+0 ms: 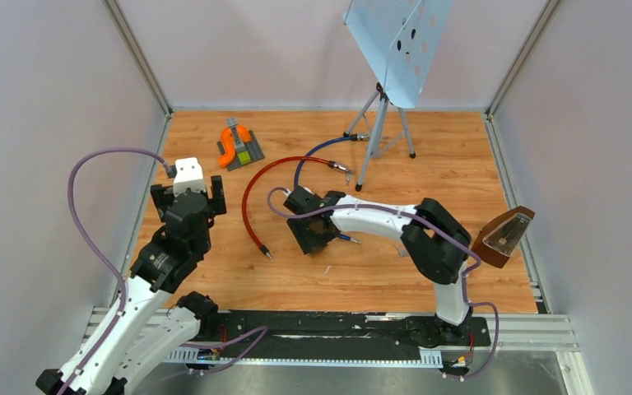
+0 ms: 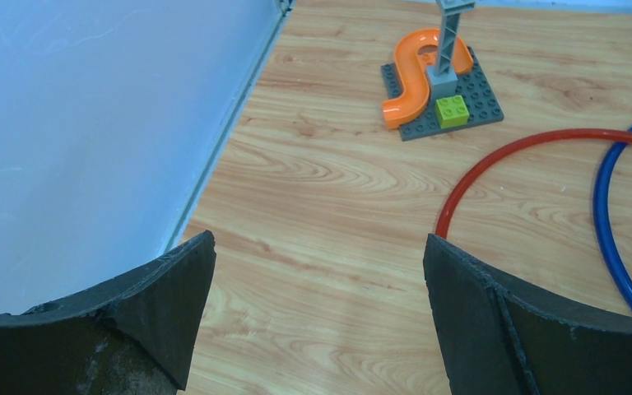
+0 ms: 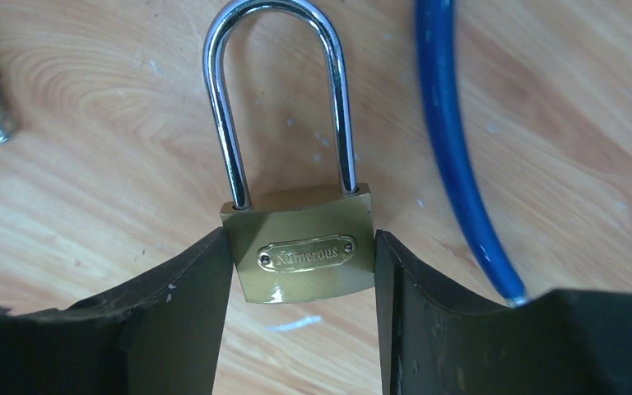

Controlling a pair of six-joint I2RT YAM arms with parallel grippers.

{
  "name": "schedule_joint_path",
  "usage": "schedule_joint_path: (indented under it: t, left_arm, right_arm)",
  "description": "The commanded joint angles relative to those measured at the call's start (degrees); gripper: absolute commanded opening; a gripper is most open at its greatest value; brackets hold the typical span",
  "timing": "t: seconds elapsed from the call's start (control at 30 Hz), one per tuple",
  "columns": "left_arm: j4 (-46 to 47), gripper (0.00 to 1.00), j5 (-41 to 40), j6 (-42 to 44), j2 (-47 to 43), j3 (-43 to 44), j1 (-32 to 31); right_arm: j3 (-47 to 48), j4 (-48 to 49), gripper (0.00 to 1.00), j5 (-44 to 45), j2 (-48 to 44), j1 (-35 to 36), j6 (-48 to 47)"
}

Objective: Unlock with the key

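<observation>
A brass padlock (image 3: 303,216) with a closed steel shackle (image 3: 280,90) lies flat on the wooden table. My right gripper (image 3: 300,247) is shut on the padlock's body, one finger against each side. In the top view the right gripper (image 1: 313,232) sits low at the table's middle and hides the padlock. The key shows in the top view, by my right arm. My left gripper (image 1: 188,197) is open and empty near the left wall. In its wrist view the left gripper (image 2: 317,243) holds nothing over bare wood.
An orange track on a grey brick plate (image 1: 239,146) stands at the back left. It also shows in the left wrist view (image 2: 436,78). A red cable (image 1: 251,193) and a blue cable (image 1: 313,152) loop mid-table. The blue cable (image 3: 453,148) runs beside the padlock. A music stand (image 1: 387,107) is at the back and a metronome (image 1: 504,237) at the right edge.
</observation>
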Motion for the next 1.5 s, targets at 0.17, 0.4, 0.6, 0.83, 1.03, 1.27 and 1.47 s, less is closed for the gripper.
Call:
schedule_joint_path:
  t: [0.17, 0.4, 0.6, 0.83, 1.03, 1.27, 1.47]
  left_arm:
    - [2.3, 1.0, -4.3, -1.8, -4.0, 0.2, 1.7]
    - [2.4, 1.0, -3.9, -1.9, -4.2, 0.2, 1.9]
    - [2.8, 1.0, -3.0, -1.8, -3.7, 0.0, 2.1]
    - [2.8, 1.0, -2.2, -1.9, -3.7, 0.1, 2.3]
    - [2.9, 1.0, -1.4, -1.8, -3.6, 0.1, 2.5]
    - [2.8, 1.0, -0.4, -1.9, -3.4, 0.0, 2.7]
    - [2.7, 1.0, 0.1, -1.9, -3.4, 0.0, 2.7]
  right_arm:
    - [11.4, -0.6, 0.61, -2.0, 9.1, 0.9, -0.7]
    - [11.0, -4.6, 0.84, -0.7, 2.3, 0.9, -0.1]
    - [6.1, -9.7, 0.89, 2.7, -7.4, -1.7, 3.6]
    - [-9.9, -16.0, 0.9, 6.0, -19.1, -14.1, 11.8]
    - [-19.0, -15.2, 0.85, 3.4, -27.2, -27.1, 12.5]
    - [-23.2, -10.9, 0.74, -1.5, -25.9, -32.0, 12.3]
    - [-26.0, -9.6, 0.71, -0.6, -23.2, -32.8, 13.0]
